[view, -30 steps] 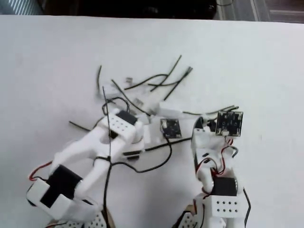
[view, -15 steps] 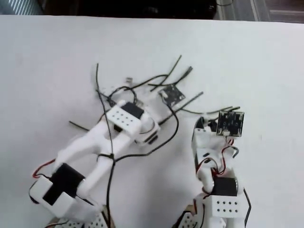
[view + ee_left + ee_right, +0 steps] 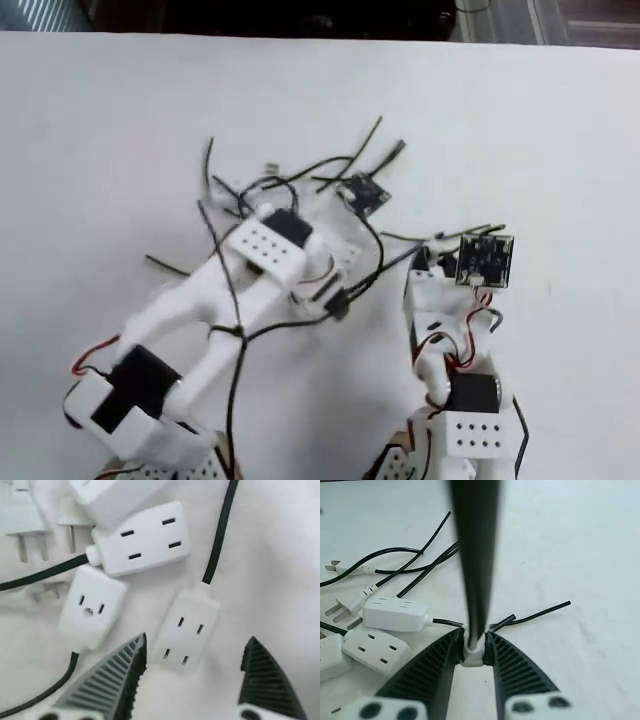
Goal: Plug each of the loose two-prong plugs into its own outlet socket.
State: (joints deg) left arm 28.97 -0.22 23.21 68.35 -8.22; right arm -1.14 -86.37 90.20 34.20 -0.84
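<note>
- A white table (image 3: 560, 120) seen from above, strewn with thin black cords (image 3: 535, 613), white outlet blocks and loose plugs. Two white robot arms stand at its near edge.
- The left arm (image 3: 262, 250) hangs over the tangle. Its jaws are spread wide, one on either side of a slim outlet block (image 3: 184, 636) whose two pairs of slots face up. They seem placed to grip that block and steady it as a receiver.
- Just beside that block lie a wider two-socket block (image 3: 140, 537) and a grounded socket (image 3: 90, 605). Beyond them lie loose two-prong plugs (image 3: 22, 520), prongs bare. No socket in view has a plug in it.
- The right arm (image 3: 440, 330) sits apart from the left. Its jaws are clamped on a white cord end (image 3: 472, 652), with a thick black cord (image 3: 474, 555) rising toward the camera.
- That end is probably a plug held prongs-down, ready to insert, though the prongs are hidden.
- No outlet lies under the held end, so plug and socket are not yet lined up.
</note>
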